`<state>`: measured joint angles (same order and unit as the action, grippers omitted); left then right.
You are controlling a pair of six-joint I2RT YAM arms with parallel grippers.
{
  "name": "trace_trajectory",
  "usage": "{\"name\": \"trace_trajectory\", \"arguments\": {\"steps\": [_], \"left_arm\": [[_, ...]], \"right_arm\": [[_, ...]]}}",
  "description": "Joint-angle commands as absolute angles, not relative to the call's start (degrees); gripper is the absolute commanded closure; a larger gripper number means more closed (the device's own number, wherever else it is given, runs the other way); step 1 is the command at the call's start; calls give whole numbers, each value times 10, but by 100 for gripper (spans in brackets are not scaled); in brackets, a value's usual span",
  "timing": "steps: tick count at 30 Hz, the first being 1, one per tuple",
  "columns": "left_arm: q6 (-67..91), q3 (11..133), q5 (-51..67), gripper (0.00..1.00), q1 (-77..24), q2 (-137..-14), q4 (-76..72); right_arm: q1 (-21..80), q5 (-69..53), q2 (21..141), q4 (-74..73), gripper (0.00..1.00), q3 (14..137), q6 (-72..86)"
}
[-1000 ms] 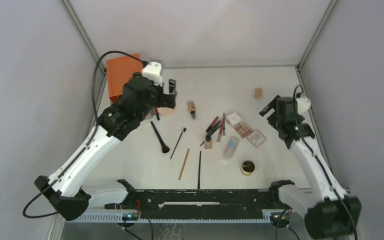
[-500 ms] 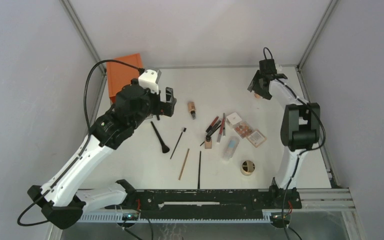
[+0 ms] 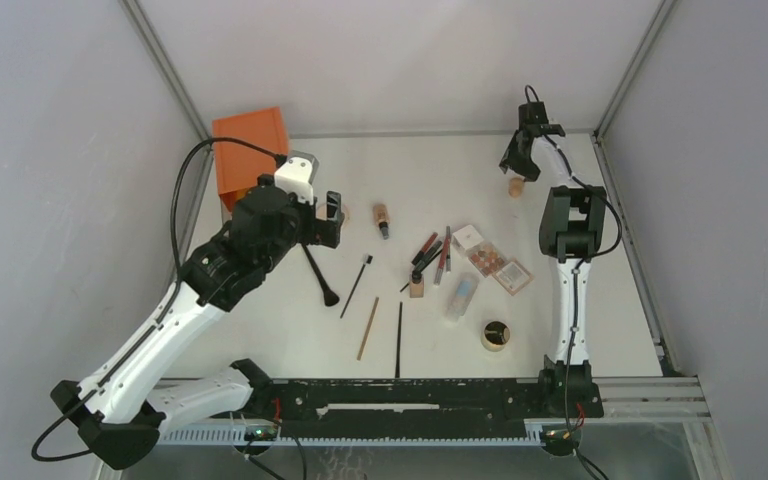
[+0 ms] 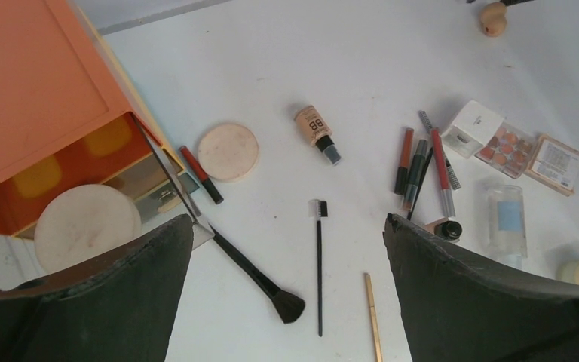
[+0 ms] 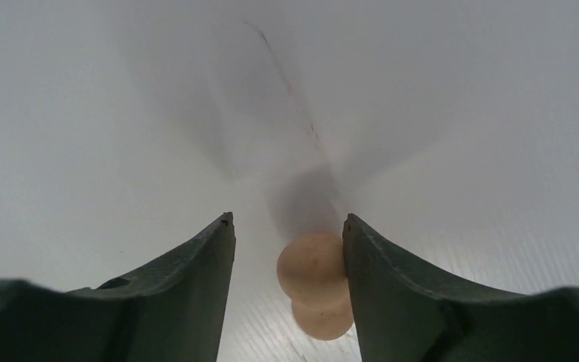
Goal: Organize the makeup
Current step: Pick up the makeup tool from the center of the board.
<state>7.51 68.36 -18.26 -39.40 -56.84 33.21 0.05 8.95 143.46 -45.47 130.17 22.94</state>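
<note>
"BB" is printed on a tan tube (image 4: 317,130) laid toward the middle of the surface (image 3: 430,165), its long axis run from far edge to near edge with the black cap pointed at the near edge. The left pincer (image 4: 288,222) is held wide apart above a black brush (image 4: 256,275), beside the orange box (image 4: 38,90) at the far left corner. By the far right corner, the right pincer (image 5: 288,222) is parted around a tan rounded sponge (image 5: 313,283), touched by 1 finger only.

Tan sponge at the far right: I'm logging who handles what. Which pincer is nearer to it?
Right. The right pincer is open with the tan sponge between its fingers; the left pincer, also open, hangs far across the table by the orange box.
</note>
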Motion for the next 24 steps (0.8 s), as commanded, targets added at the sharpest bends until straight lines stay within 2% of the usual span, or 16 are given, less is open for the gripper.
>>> {"name": "trace_trajectory", "arguments": {"steps": [1,5,8,12,17,19,21,24], "left_arm": [[70,673,-209,0,-393,-548,321],[70,669,-219,0,-390,-546,321],[69,668,-220,0,-388,-545,321],[71,664,-220,0,-388,-542,319],[75,652,-229,0,-387,-527,319],[91,645,-229,0,-378,-521,319],[117,646,-175,0,-344,-517,332],[142,644,-128,0,-283,-506,338]], "right_arm": [[3,77,1400,-476,38,1283,226],[4,73,1380,-480,25,1248,233],[8,71,1365,-472,23,1209,235],[13,78,1347,-460,38,1171,239],[20,81,1289,-433,65,1111,234],[25,43,1246,-410,72,1075,225],[37,-13,1185,-356,77,1019,217],[71,-65,1100,-300,80,960,215]]}}
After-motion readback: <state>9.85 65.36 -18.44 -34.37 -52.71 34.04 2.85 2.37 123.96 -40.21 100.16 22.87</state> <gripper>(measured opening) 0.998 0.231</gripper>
